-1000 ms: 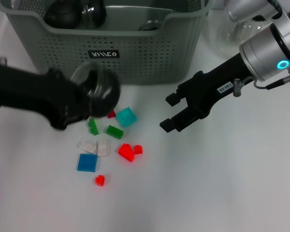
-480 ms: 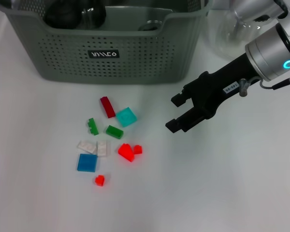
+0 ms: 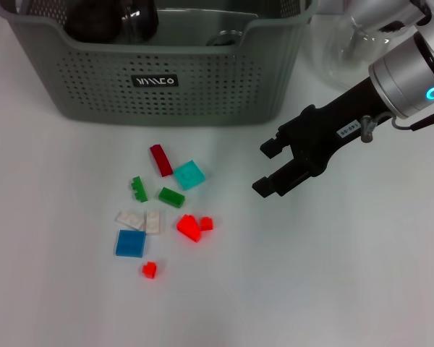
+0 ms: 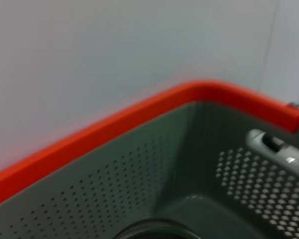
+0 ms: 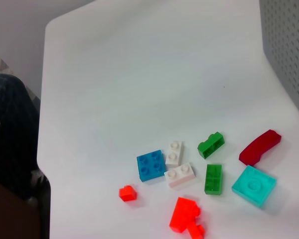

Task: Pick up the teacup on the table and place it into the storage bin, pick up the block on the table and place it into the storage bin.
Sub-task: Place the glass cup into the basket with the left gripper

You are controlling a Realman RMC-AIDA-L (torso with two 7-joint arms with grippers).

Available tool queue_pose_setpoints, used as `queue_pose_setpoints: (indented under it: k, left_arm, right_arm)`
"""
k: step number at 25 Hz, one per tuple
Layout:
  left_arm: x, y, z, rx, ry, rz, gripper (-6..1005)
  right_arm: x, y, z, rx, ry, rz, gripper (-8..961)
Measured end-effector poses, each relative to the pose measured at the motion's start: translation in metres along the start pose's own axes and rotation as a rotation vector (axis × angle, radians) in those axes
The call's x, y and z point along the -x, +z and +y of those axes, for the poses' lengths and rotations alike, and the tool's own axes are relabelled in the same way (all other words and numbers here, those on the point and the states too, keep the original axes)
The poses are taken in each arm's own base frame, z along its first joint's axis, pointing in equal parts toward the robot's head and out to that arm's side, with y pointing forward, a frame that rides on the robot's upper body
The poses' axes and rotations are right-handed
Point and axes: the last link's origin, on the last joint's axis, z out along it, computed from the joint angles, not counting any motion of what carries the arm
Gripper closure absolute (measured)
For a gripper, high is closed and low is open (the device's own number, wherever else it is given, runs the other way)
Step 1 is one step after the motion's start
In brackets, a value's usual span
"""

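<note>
The right tool point(image 3: 268, 168), released with jaws spread, hovers over the bench point(image 3: 333, 275), the blocks point(image 3: 189, 174) lying just to its left, near side of the bin point(image 3: 159, 79); left tool unseen.

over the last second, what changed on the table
The left arm, which was over the blocks with a teacup, has left the head view; its wrist camera now looks into the bin. That uncovered the dark red block. The right gripper drew back slightly toward the right, fingers open. The other blocks and the bin stayed put.
</note>
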Motion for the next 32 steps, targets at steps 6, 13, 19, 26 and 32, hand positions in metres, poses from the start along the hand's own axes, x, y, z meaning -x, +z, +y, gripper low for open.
queue_pose_setpoints:
  k: [6, 13, 19, 26, 32]
  left_arm:
    - [0.006, 0.035, 0.004, -0.038, 0.022, -0.042, 942]
    - [0.003, 0.05, 0.01, -0.063, 0.059, -0.06, 941]
    - [0.003, 0.056, 0.01, -0.095, 0.073, -0.087, 940]
    - [0.008, 0.059, 0.01, -0.105, 0.076, -0.108, 938]
    - [0.01, 0.059, 0.01, -0.105, 0.069, -0.112, 885]
  right_arm:
    - [0.001, 0.0, 0.0, -0.001, 0.003, 0.0, 99]
    - [0.001, 0.001, 0.001, 0.003, 0.005, 0.002, 99]
    - [0.0, 0.002, 0.001, 0.005, 0.005, 0.005, 99]
    - [0.001, 0.002, 0.001, 0.003, 0.005, 0.004, 99]
    - [0.002, 0.002, 0.001, 0.003, 0.002, 0.004, 99]
